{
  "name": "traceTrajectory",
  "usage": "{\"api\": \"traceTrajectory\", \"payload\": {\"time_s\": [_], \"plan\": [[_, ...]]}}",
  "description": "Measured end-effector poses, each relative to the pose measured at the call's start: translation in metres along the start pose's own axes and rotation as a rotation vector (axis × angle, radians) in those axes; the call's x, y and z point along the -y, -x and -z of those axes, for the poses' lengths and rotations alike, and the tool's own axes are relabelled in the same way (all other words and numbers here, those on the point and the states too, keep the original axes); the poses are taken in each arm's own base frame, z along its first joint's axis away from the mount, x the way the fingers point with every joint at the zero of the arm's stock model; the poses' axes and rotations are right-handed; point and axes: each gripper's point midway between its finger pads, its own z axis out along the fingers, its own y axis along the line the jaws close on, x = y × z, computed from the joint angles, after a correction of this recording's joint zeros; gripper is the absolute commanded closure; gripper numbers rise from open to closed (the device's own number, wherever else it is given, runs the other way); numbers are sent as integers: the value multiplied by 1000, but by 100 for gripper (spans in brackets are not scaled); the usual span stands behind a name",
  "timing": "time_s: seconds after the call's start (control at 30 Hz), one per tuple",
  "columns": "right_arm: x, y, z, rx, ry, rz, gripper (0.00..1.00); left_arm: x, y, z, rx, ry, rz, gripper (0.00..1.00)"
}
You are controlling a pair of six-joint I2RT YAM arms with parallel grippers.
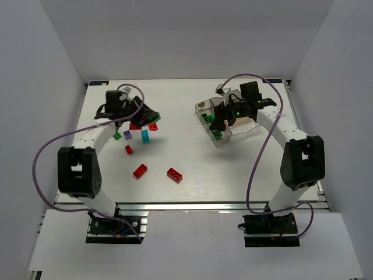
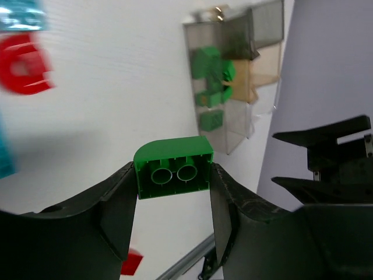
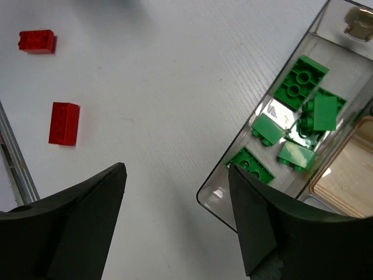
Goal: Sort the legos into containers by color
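Note:
My left gripper [image 2: 172, 176] is shut on a green lego [image 2: 173, 168] with a rounded top, held clear of the table with its hollow underside facing the camera. From above, this gripper [image 1: 149, 114] hangs over a loose cluster: a red curved lego [image 1: 152, 125], a cyan one [image 1: 145, 136], a purple one [image 1: 127, 135] and a green one [image 1: 116, 135]. The clear tray [image 1: 201, 107] sits at the right, and its long compartment [image 3: 210, 195] holds several green legos [image 3: 300, 81]. My right gripper [image 3: 176, 175] stands open over that compartment's near end with nothing between its fingers.
Three red legos [image 1: 129, 150], [image 1: 140, 170], [image 1: 174, 174] lie toward the front of the table. A beige flat piece [image 3: 349, 175] fills a neighbouring tray compartment. An aluminium rail [image 1: 192, 205] runs along the near edge. White walls close in three sides.

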Motion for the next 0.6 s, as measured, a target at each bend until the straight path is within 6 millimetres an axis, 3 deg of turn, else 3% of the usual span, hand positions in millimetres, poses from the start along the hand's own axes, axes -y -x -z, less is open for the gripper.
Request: {"api": "traceTrajectory", "payload": {"time_s": [0.13,0.23,0.37,0.43,0.6], "plan": [[10,5,7,19,-74,-45,42,46,-26,-46,-115,-76,-51,82],[16,14,18,52,-126,-59,60,78,-36,-75,-149,-132,-90,82],[20,21,33,89,-182,-75,95,110,-49,-108,-181,-183,-111,82],[20,20,38,98,-200,-83,100,120,-55,-126,-196,-196,-111,83],[22,12,45,98,-227,-109,100,134,-72,-172,-218,-193,-102,82]]}}
